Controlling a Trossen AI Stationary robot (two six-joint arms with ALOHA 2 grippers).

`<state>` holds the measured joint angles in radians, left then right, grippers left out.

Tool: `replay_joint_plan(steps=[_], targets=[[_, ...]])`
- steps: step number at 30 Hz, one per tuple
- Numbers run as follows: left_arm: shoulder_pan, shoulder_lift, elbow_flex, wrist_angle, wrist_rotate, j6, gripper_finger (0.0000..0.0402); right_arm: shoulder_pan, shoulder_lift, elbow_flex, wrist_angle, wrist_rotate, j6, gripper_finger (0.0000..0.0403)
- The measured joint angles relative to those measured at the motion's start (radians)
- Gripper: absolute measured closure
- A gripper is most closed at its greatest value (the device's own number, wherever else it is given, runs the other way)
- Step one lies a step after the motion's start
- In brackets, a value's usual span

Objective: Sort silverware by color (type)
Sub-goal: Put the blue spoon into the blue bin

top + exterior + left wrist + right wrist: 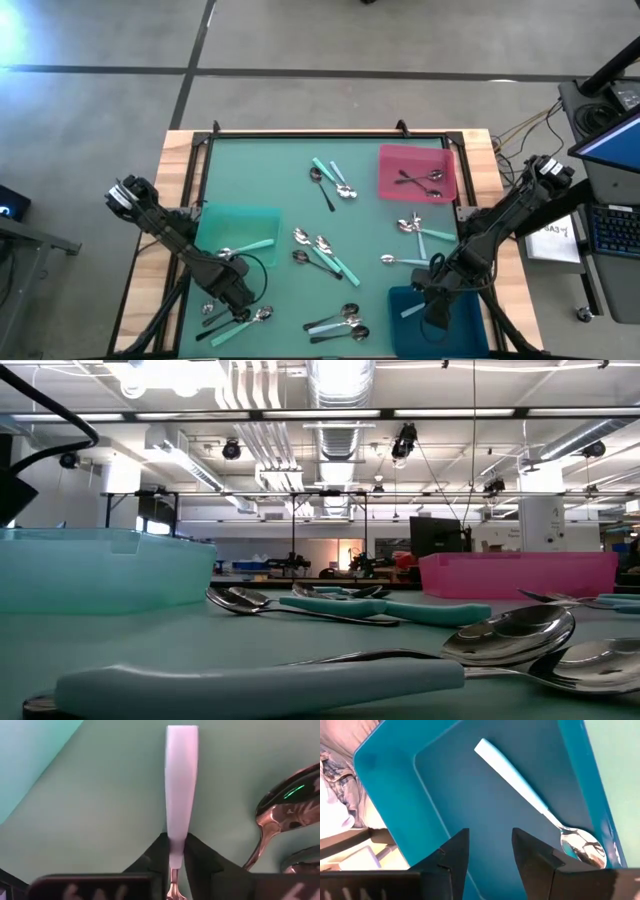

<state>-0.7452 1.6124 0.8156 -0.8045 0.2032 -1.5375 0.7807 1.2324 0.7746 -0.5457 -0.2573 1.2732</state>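
Spoons lie scattered over the green table cover (pixel 290 200). Near the table's near left corner, my left gripper (pixel 237 297) points down and is shut on a pale-handled spoon (pixel 181 780). Two shiny spoon bowls (pixel 285 805) lie close beside it. At the near right, my right gripper (pixel 437 308) hangs open above the blue tray (pixel 390 775), touching nothing. One pale-blue-handled spoon (pixel 520 790) lies flat on that tray's floor. Neither gripper shows in the low view. My left gripper pinches the spoon's handle at its narrow end (pixel 174 851), next to the metal neck, between its two fingers. The fingers come from above and lie across the handle. The handle's wide end (pixel 182 740) points away from the fingers; I cannot tell whether the spoon is off the cover.
A teal tray (pixel 240 225) at the left holds a teal-handled spoon (pixel 250 246). A pink tray (pixel 417 172) at the far right holds dark spoons. Loose spoons lie at the centre (pixel 322 252), far middle (pixel 332 180), right (pixel 415 235) and near edge (pixel 340 325).
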Motion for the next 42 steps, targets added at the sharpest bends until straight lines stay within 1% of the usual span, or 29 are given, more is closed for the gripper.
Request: replay_joint_plan(steps=[2,7,10,11,13,16,18,21,25,26,27,28,31,34,36,38,40,42], targets=[[0.000,-0.010,0.010,-0.006,-0.003,-0.001,0.0386,0.000,0.000,0.000,0.000,0.010,-0.001,0.0264],[0.000,-0.041,0.057,-0.018,-0.022,0.009,0.0377,0.000,0.000,0.000,0.000,0.023,-0.017,0.0264],[0.000,-0.062,0.101,-0.045,-0.023,0.010,0.0384,0.000,-0.001,0.000,0.000,0.023,-0.035,0.0264],[0.000,-0.070,0.122,-0.051,-0.034,0.011,0.0385,-0.001,-0.002,0.000,0.001,0.024,-0.046,0.0264],[0.001,-0.083,0.162,-0.071,-0.102,0.017,0.0385,-0.002,-0.002,0.000,0.001,0.055,-0.086,0.0264],[0.012,-0.097,0.239,-0.064,-0.293,0.073,0.0384,-0.018,-0.002,0.000,0.004,0.194,-0.147,0.0264],[0.026,-0.098,0.289,-0.066,-0.420,0.148,0.0384,-0.045,-0.003,0.000,0.004,0.303,-0.166,0.0264],[0.054,-0.096,0.361,-0.074,-0.577,0.283,0.0384,-0.098,-0.003,0.000,0.004,0.465,-0.189,0.0264],[0.108,-0.096,0.443,-0.072,-0.786,0.439,0.0384,-0.163,-0.008,-0.001,0.043,0.766,-0.194,0.0264],[0.120,-0.096,0.462,-0.071,-0.843,0.466,0.0384,-0.176,-0.009,-0.001,0.078,0.815,-0.205,0.0264],[0.134,-0.096,0.479,-0.069,-0.882,0.491,0.0384,-0.190,-0.012,-0.001,0.114,0.831,-0.226,0.0264],[0.145,-0.096,0.494,-0.062,-0.910,0.515,0.0384,-0.200,-0.014,-0.001,0.147,0.826,-0.251,0.0264],[0.164,-0.096,0.523,-0.049,-0.924,0.587,0.0384,-0.209,-0.016,-0.001,0.230,0.737,-0.279,0.0264],[0.169,-0.096,0.526,0.007,-0.938,0.655,0.0384,-0.207,-0.016,-0.001,0.370,0.705,-0.354,0.0264],[0.172,-0.096,0.503,0.081,-0.967,0.701,0.0384,-0.210,-0.018,-0.001,0.527,0.731,-0.476,0.0264],[0.180,-0.096,0.470,0.181,-1.001,0.753,0.0384,-0.217,-0.018,-0.001,0.718,0.791,-0.643,0.0264],[0.188,-0.096,0.430,0.312,-1.037,0.824,0.0384,-0.226,-0.018,-0.001,0.884,0.833,-0.803,0.0264],[0.195,-0.095,0.383,0.474,-1.054,0.917,0.0384,-0.238,-0.016,-0.001,0.995,0.834,-0.920,0.0264]])
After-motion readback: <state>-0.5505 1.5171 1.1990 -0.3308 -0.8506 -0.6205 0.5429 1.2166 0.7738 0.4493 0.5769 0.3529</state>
